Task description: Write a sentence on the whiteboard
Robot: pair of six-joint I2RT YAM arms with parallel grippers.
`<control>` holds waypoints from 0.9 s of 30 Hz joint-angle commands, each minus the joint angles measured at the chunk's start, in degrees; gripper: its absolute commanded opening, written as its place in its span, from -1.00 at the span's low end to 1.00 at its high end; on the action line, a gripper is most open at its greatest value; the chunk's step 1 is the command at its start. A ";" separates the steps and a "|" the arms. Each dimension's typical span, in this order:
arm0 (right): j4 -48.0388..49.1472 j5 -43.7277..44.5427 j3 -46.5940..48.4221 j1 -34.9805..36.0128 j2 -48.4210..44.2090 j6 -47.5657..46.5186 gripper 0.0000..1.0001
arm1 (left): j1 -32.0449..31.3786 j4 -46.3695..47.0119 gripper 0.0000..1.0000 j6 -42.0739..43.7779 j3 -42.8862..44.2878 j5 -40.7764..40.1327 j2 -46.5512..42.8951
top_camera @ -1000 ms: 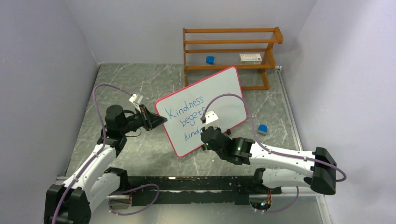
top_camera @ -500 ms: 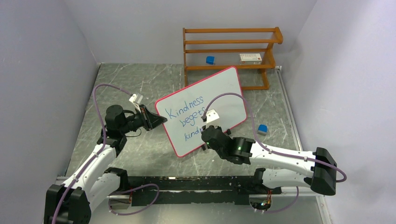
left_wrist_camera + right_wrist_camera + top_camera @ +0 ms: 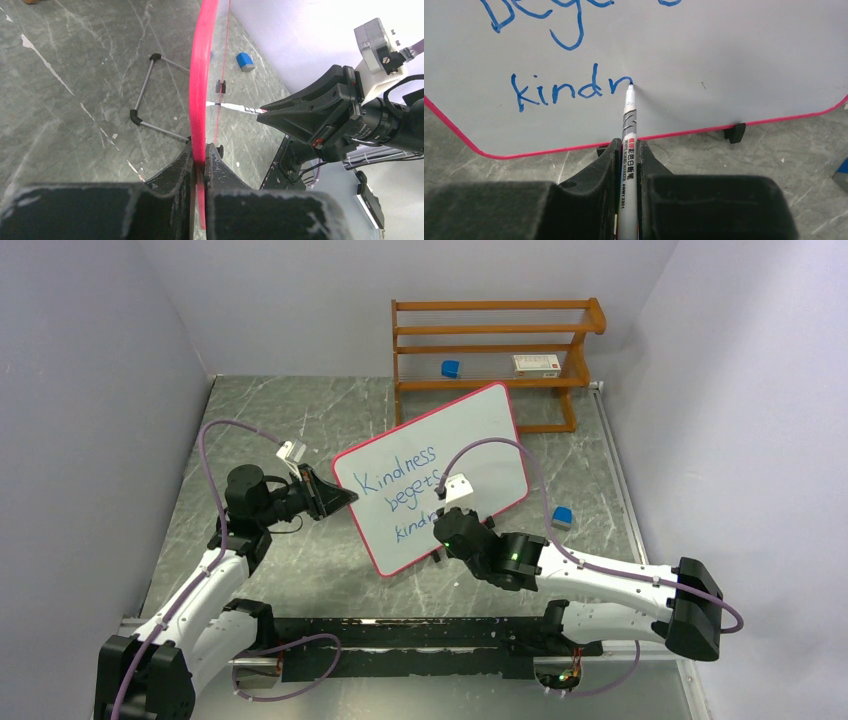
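Right tool [image 3: 629, 146]: closed on a marker [image 3: 629, 117], whose barrel was pinched between both fingers so that the tip could be pressed onto the whiteboard [image 3: 480, 430].
Marker: its tip was seen touching the white surface at the end of the final "n" of "kindn", and the barrel was pointed almost straight at the board.
Left tool [image 3: 200, 152]: clamped shut on the whiteboard's left edge, judged to be there so that the board would not be pushed back or swung by the pen's pressure.
Whiteboard: propped leaning on the desk [image 3: 300, 420] at its middle, between the two arms and in front of a wooden rack [image 3: 495, 350]; a wire stand [image 3: 145, 100] was shown behind it.
Sentence [image 3: 398, 483]: "Kindness" and "begets" were set down in blue on two lines, and the third line was written only as far as "kindn".
Step in hand: the last word was judged half done, with "ess" left to be added.
Next move: short curved strokes to the right would be called for, made with light, even contact.
Risk: a firmer push could be met by slipping feet or a smeared letter.
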 commanded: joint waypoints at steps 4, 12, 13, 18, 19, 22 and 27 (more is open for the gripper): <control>-1.64 -1.82 -1.26 -0.39 -1.16 1.47 -1.00 | -0.31 -1.43 -0.90 1.06 1.64 -1.76 -0.07; -2.46 -0.04 -1.01 -0.34 -2.43 1.51 -1.00 | -0.31 -2.05 -0.90 1.44 1.83 -2.14 -0.24; -2.37 0.53 -1.07 -0.38 -3.03 1.37 -1.00 | -0.31 -2.16 -0.90 1.42 1.83 -2.16 -0.29; -1.57 1.55 -1.56 -1.27 -4.75 0.51 -1.00 | -0.31 -2.43 -0.90 1.54 1.83 -2.41 -0.34; -1.15 1.12 -1.79 -1.71 -4.91 0.32 -1.00 | -0.31 -2.52 -0.90 1.57 1.88 -2.43 -0.33; 0.38 -0.83 -2.39 -3.23 -5.21 -0.10 -1.00 | -0.31 -2.77 -0.90 1.71 1.97 -2.49 -0.45; 2.10 -3.03 -3.34 -4.66 -5.21 -0.49 -1.00 | -0.31 -3.02 -0.90 1.87 2.11 -2.52 -0.48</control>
